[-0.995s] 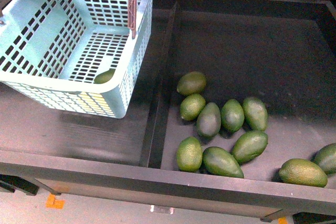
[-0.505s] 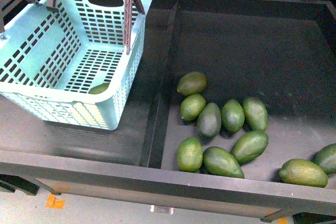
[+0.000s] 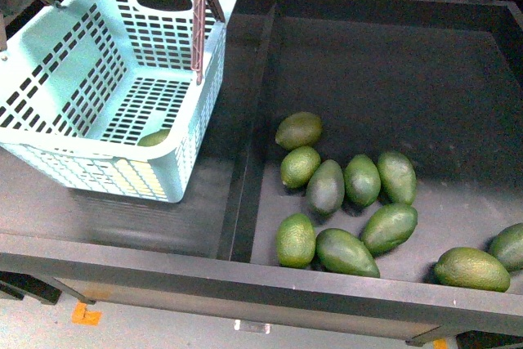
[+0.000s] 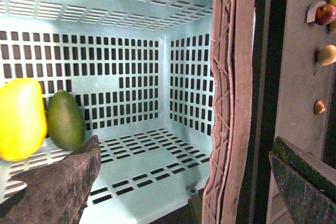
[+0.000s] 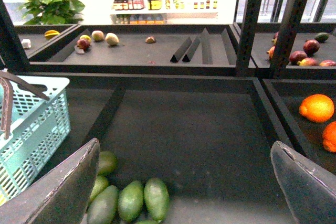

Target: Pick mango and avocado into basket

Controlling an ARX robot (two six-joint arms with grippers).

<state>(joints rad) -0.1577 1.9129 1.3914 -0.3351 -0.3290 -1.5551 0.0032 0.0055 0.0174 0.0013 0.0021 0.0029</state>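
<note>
The turquoise basket (image 3: 49, 149) rests in the left compartment with its brown handle (image 3: 200, 14) raised. In the left wrist view a yellow mango (image 4: 18, 119) and a green avocado (image 4: 65, 120) lie side by side on the basket's floor. From the front only that avocado's top (image 3: 155, 137) shows over the near wall. My left gripper (image 4: 184, 192) hangs open over the basket, and the handle (image 4: 231, 103) runs between its spread fingers without touching them. My right gripper (image 5: 181, 192) is open and empty above the right compartment, over loose avocados (image 5: 131, 200).
Several more avocados (image 3: 343, 194) lie in the right compartment, behind a dark divider (image 3: 253, 120) that separates it from the basket's side. The right wrist view shows the basket (image 5: 31, 135) to one side, oranges (image 5: 316, 107) in a neighbouring bin and other fruit shelves beyond.
The basket came down, shifted left and settled. The dark gripper parts seen at its handle in the earlier front frames have gone out of that view.
</note>
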